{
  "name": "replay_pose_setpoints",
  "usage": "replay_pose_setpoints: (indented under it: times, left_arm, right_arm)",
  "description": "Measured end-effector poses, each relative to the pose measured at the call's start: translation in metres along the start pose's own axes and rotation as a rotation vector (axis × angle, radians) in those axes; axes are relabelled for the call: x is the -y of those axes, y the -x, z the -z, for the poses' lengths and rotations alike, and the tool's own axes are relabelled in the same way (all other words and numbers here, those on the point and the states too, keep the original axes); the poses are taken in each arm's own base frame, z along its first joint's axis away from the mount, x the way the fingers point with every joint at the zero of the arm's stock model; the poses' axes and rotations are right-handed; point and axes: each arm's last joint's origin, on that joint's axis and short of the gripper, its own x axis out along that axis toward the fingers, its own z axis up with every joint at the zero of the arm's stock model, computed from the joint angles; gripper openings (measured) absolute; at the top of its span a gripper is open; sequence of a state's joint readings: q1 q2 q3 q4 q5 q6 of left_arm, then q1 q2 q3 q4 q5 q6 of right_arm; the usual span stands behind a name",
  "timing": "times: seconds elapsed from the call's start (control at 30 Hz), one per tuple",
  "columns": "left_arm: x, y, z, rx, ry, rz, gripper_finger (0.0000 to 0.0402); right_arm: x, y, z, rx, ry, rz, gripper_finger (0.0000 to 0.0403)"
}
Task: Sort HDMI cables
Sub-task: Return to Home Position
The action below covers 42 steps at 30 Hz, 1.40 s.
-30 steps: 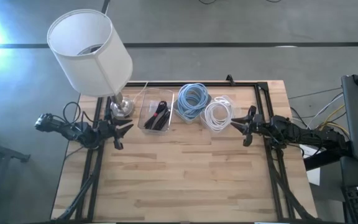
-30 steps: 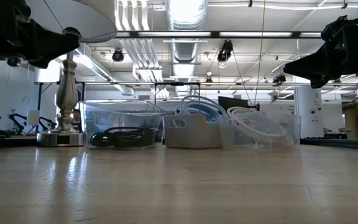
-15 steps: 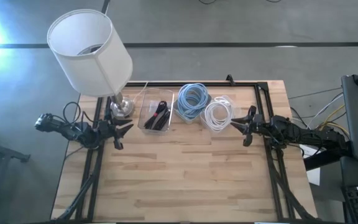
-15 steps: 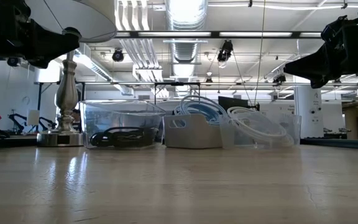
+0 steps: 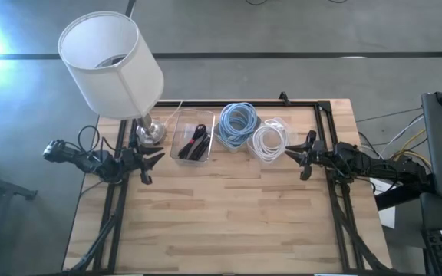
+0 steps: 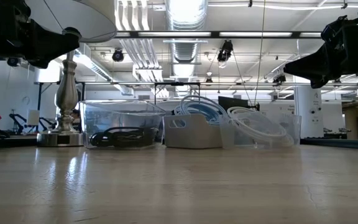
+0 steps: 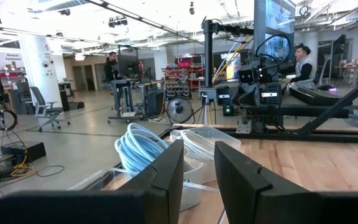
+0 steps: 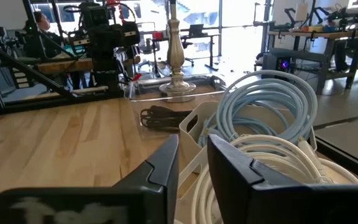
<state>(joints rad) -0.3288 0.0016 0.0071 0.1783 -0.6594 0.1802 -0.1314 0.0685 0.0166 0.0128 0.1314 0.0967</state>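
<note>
Three tubs stand in a row at the table's far side. The left clear tub (image 5: 192, 142) holds thin black tied bundles (image 6: 122, 136). In the middle white tub (image 6: 193, 131) lie light blue coils (image 5: 238, 124), and white coils (image 5: 268, 142) fill the right clear tub (image 6: 263, 130). My left gripper (image 5: 153, 159) hovers at the table's left edge, beside the black-cable tub, pointing level toward the right. My right gripper (image 5: 298, 157) hovers at the right edge, close to the white coils, pointing left. Both stand open by a narrow gap with nothing between the fingers (image 7: 166, 180) (image 8: 229, 165).
A lamp with a white shade (image 5: 110, 63) stands on its metal base (image 5: 150, 132) at the far left, right behind my left gripper. Bare wood (image 5: 229, 222) fills the table's near half. Black frame rails (image 5: 336, 222) run along both sides. People show in the room beyond.
</note>
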Motion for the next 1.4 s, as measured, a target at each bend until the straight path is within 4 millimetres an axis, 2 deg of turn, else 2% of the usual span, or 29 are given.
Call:
replay_pose_setpoints:
  times: [0.37,0.83,1.4]
  left_arm:
    - [0.0000,0.0000,0.0000,0.000,0.000,0.000,0.0094]
    - [0.0000,0.0000,0.0000,0.000,0.000,0.000,0.0094]
    - [0.0000,0.0000,-0.0001,0.001,0.001,0.000,0.0094]
  right_arm:
    - [0.0000,0.0000,0.0000,0.000,0.000,0.000,0.0091]
    - [0.0000,0.0000,0.0000,0.000,0.000,0.000,0.0068]
    - [0.0000,0.0000,0.0000,0.000,0.000,0.000,0.0091]
